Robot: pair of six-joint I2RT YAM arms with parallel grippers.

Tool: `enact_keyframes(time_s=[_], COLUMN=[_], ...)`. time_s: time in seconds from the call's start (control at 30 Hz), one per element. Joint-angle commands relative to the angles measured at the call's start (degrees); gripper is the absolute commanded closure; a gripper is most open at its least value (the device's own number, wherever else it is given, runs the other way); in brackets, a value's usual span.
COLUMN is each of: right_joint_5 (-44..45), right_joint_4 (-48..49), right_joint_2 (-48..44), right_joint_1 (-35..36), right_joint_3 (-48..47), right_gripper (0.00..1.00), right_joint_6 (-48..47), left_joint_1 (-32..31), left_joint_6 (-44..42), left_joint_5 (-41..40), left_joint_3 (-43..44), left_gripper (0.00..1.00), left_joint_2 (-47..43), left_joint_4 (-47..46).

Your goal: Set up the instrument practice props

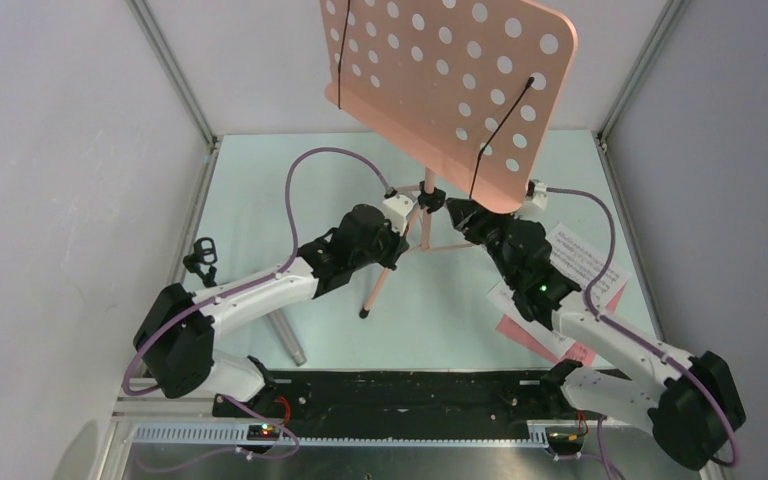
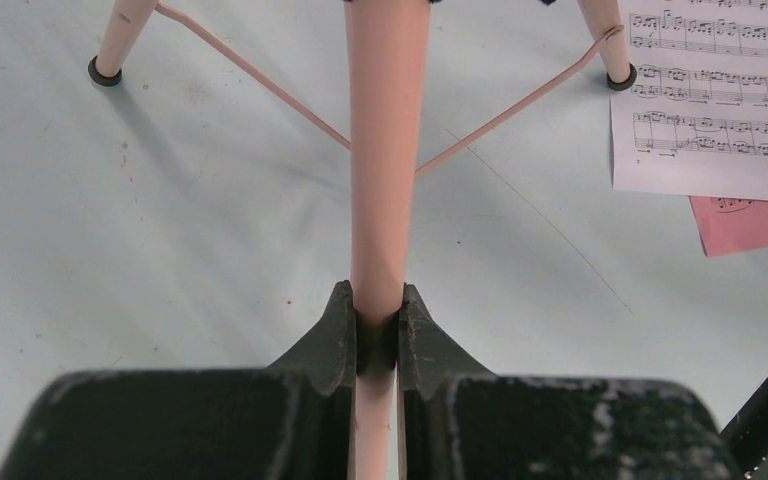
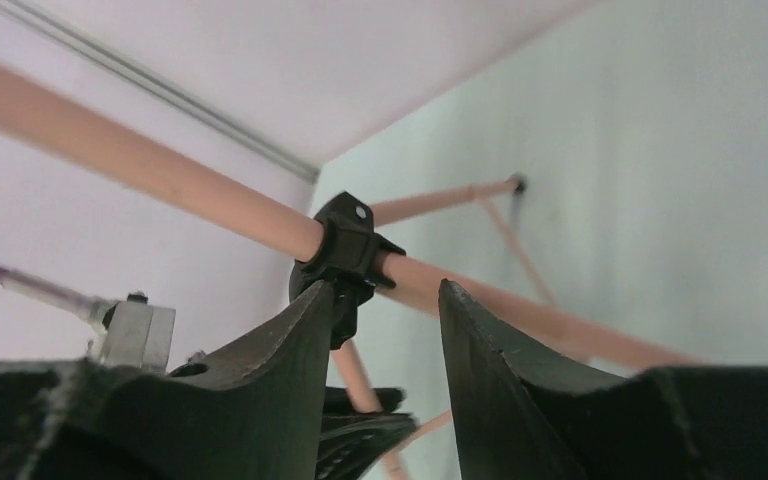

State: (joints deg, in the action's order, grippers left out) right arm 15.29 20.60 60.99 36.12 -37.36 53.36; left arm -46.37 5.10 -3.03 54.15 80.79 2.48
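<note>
Top view first: the pink music stand (image 1: pixel 450 90) is up on its three legs in the middle of the bench (image 1: pixel 260 190), with both arms reaching in at it. The left hand (image 1: pixel 412 215) comes in from one side and the right hand (image 1: pixel 460 215) from the other. The sheet music (image 1: pixel 580 255) lies flat off to the right. The microphone (image 1: pixel 288 342) lies near the left arm, and the little black mic stand (image 1: pixel 200 255) is just beyond it.

Left wrist: the left hand (image 2: pixel 377 320) is clamped tight on one of the stand's legs, which looks like it's just steadying things. Sheets (image 2: pixel 710 120) are beside a foot.

Right wrist: the right hand (image 3: pixel 385 300) has its fingers apart and is holding nothing, with the black collar (image 3: pixel 345 250) right at one fingertip.

My read is that we're on the adjust-the-stand step. Next it probably needs the right arm to back off cleanly and go for the sheets, which is tricky because flat paper is hard to pinch.
</note>
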Motion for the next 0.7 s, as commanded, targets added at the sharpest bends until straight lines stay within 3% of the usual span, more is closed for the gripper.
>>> enact_keyframes(time_s=[0.0, 0.1, 0.2, 0.37, 0.67], right_joint_5=[11.78, 8.73, 4.62, 8.80, -1.16], right_joint_4=[4.34, 15.07, 17.93, 36.04, 43.40], right_joint_2=[-4.98, -6.21, -5.51, -1.57, 2.93], right_joint_1=[3.55, 6.12, 6.47, 6.22, 8.91], right_joint_3=[-0.12, 3.51, 5.47, 13.20, 14.39], right_gripper=[0.52, 0.52, 0.57, 0.60, 0.53], right_joint_6=[-32.90, -50.73, -61.44, -78.02, -101.40], left_joint_1=[1.72, 1.72, 1.69, 1.72, 1.72], left_joint_6=[-0.82, -0.72, -0.78, -0.86, -0.91], left_joint_5=[-6.09, -6.02, -6.05, -5.95, -6.09], left_joint_3=[-0.02, -0.02, -0.06, -0.06, -0.20], left_gripper=[1.00, 1.00, 1.00, 1.00, 1.00], left_joint_2=[1.76, 1.71, 1.60, 1.59, 1.49], left_joint_4=[7.52, 7.48, 7.50, 7.54, 7.52])
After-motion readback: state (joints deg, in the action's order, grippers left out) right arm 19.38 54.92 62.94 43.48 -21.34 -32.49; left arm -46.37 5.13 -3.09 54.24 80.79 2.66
